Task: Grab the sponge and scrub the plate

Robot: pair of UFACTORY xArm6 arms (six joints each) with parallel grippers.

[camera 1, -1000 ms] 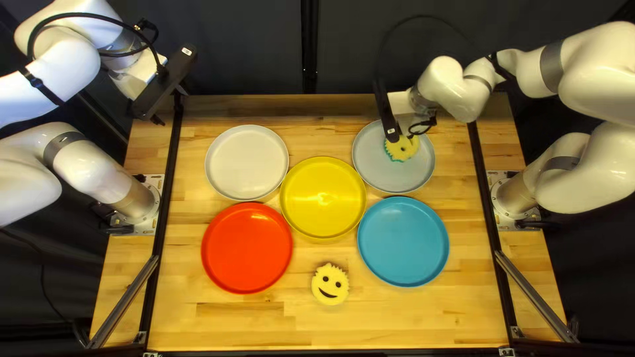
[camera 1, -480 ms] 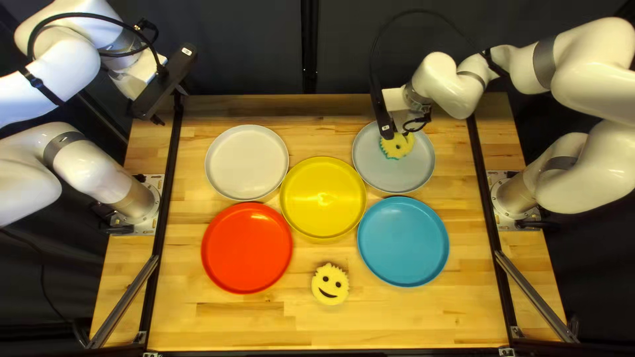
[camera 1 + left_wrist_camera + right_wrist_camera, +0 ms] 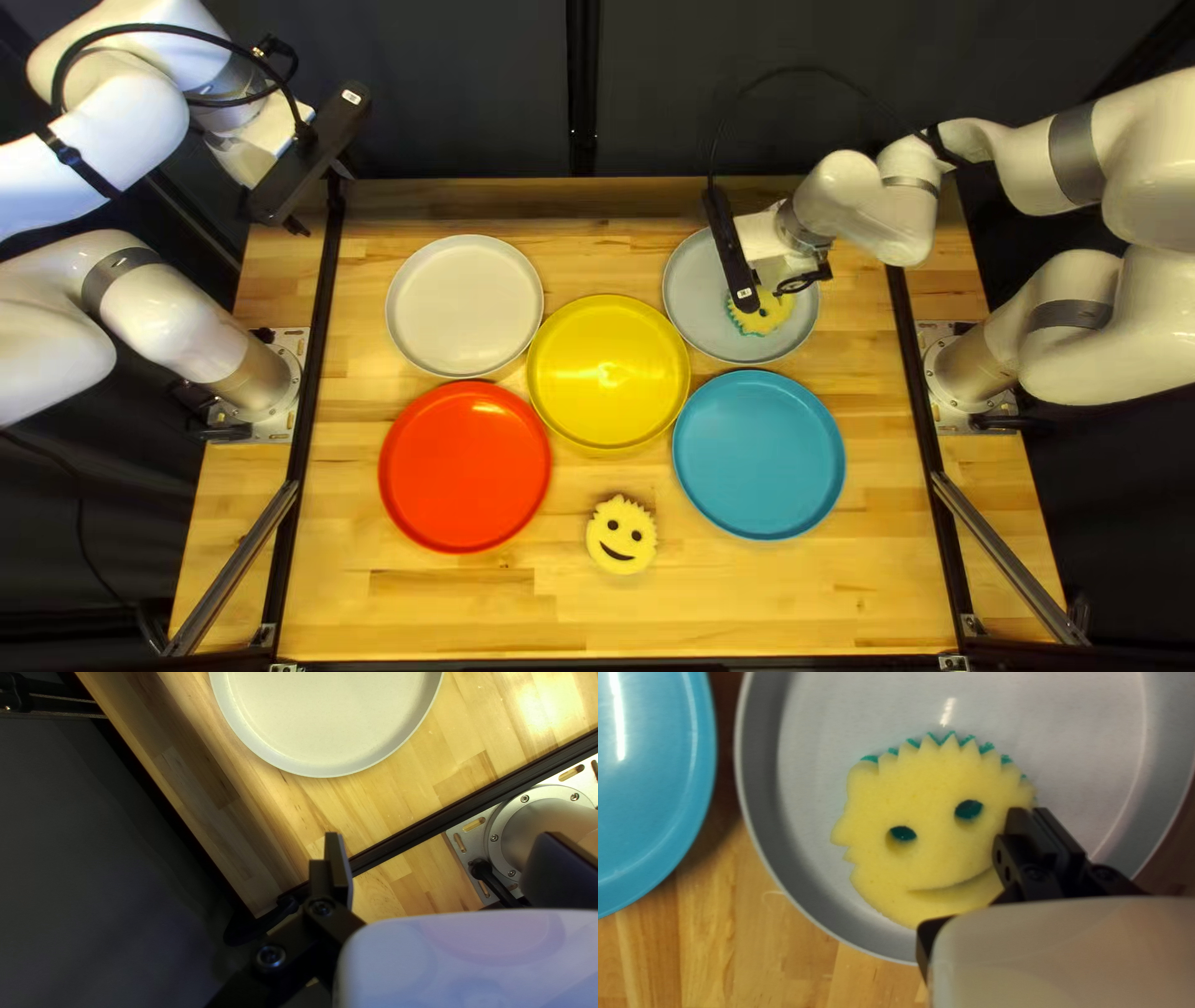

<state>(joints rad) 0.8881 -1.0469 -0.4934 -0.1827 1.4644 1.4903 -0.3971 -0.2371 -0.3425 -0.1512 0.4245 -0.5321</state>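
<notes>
The yellow sponge [image 3: 934, 858] lies face up inside the grey plate [image 3: 806, 765], and the right claw [image 3: 1033, 812] has its fingers nearly together, clamped, it seems, on the sponge's outer edge, with one on the face side and one just outside. The scrubbing looks to be the step in hand; how much of it is done cannot be told.

Because the hold is at one edge, the sponge could pivot or fold if pushed hard. Short, level strokes with light, steady downward pressure should serve best, with the arm slowing at each turn so the free side follows instead of curling. Overlapping passes ought to cover the base, then the curve just inside the rim. The sponge sits toward the side nearest the blue plate [image 3: 648, 796], so a stroke that way wants to stop short of the wall; leaning on it could slide the plate across the worktop [image 3: 747, 597].

The left claw [image 3: 443, 835] waits open and holds nothing, near the white plate [image 3: 330, 709]. A second sponge [image 3: 621, 554] lies beyond the yellow plate [image 3: 608, 373], well apart from the work.
</notes>
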